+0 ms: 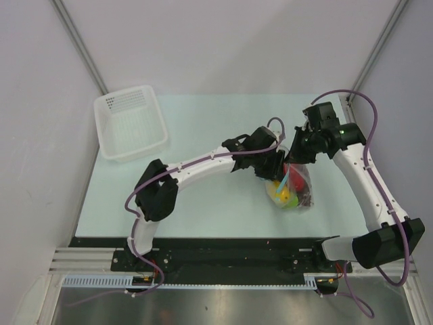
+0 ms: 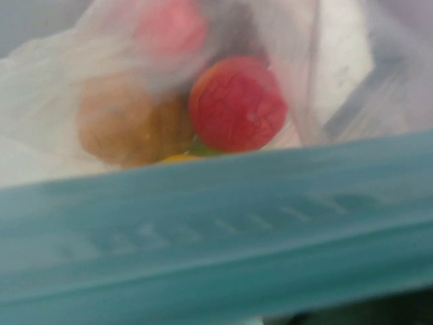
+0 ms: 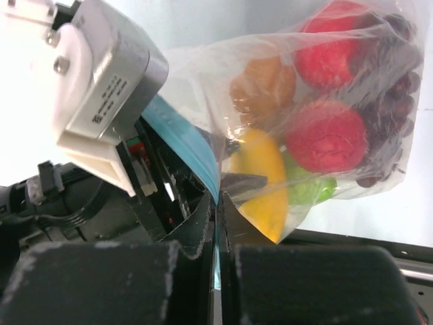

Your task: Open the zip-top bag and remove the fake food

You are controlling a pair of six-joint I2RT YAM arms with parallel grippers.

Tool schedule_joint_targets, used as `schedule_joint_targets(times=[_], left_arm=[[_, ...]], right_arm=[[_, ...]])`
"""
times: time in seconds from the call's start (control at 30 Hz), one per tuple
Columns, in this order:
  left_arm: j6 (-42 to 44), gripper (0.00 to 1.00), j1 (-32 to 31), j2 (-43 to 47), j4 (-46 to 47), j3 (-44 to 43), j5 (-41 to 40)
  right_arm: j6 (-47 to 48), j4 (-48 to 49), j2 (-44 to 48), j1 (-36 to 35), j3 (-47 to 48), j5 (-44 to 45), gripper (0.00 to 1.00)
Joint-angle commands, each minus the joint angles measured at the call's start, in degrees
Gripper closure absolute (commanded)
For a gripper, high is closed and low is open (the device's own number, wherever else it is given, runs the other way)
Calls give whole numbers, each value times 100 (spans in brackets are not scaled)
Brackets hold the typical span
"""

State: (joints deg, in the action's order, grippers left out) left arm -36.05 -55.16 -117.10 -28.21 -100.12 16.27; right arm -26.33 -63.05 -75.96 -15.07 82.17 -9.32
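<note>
The clear zip-top bag (image 1: pixel 300 184) hangs just above the table's right part, held by its teal zip strip (image 3: pixel 188 147). My right gripper (image 3: pixel 218 200) is shut on that strip's edge, with the bag hanging beyond the fingertips. Inside lies the fake food: a yellow piece (image 3: pixel 264 172), two red round fruits (image 3: pixel 326 135), a green fruit (image 3: pixel 312 191), an orange piece (image 3: pixel 264 84) and dark grapes (image 3: pixel 396 95). My left gripper (image 1: pixel 273 167) is at the bag's mouth. In the left wrist view the strip (image 2: pixel 216 230) fills the lower half and hides the fingers; a red fruit (image 2: pixel 237 103) shows behind.
A white perforated basket (image 1: pixel 130 123) stands at the table's back left corner. The left arm's forearm (image 1: pixel 203 164) stretches across the middle of the table. Grey walls close in the back and sides.
</note>
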Motion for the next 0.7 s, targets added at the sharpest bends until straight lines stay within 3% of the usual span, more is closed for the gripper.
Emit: schedule_joint_targets(times=[0.0,0.07,0.1,0.4,0.67], left_arm=[[309,45,-162,468,-431,150,-230],[388,41,-215,486,-571,168,-212],[415,30,-232,478,-633,159,-195],[556,3,-312,434,-897,370,16],[433,5,-312,126,-670,309,-54]], right_arm=[[14,100,134,-92,-96,176,100],[22,108,169,-119,-157,185,100],[14,108,213,-136,-218,185,100],[-22,196,301,-250,-474,220,100],[-171,267,275,-514,-579,352,100]])
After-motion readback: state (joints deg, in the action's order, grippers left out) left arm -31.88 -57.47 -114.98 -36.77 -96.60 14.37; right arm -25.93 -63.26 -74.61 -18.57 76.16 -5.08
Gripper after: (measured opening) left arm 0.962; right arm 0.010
